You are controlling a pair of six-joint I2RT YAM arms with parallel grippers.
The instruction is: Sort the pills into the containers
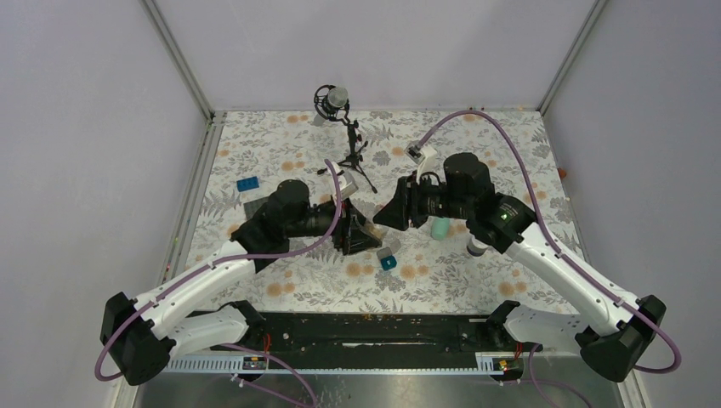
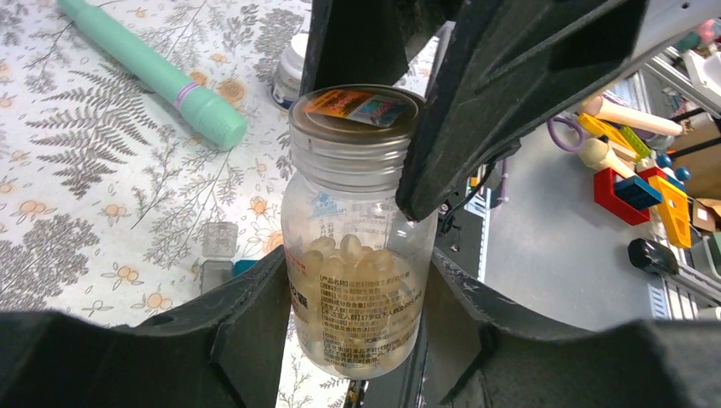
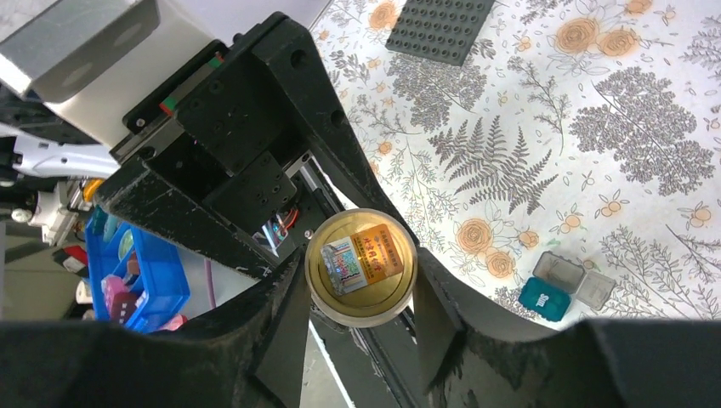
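Observation:
A small clear glass jar [image 2: 357, 280] holds several pale amber pills [image 2: 340, 255] and has a gold lid [image 3: 361, 268] with an orange sticker. My left gripper [image 2: 357, 289] is shut on the jar's body and holds it above the table. My right gripper [image 3: 361, 272] is shut on the lid from the opposite side; the two meet at mid-table [image 1: 374, 228]. The mint-green rod [image 2: 153, 72] lies on the cloth beyond. The teal cube box [image 3: 544, 297] [image 1: 388, 263] and the grey cube box [image 3: 561, 272] lie side by side, below the grippers.
A dark grey studded plate [image 3: 440, 30] and a small blue brick [image 1: 248, 184] lie at the left of the floral cloth. A microphone on a tripod [image 1: 344, 127] stands at the back. A white-capped bottle [image 2: 293, 72] stands behind the jar.

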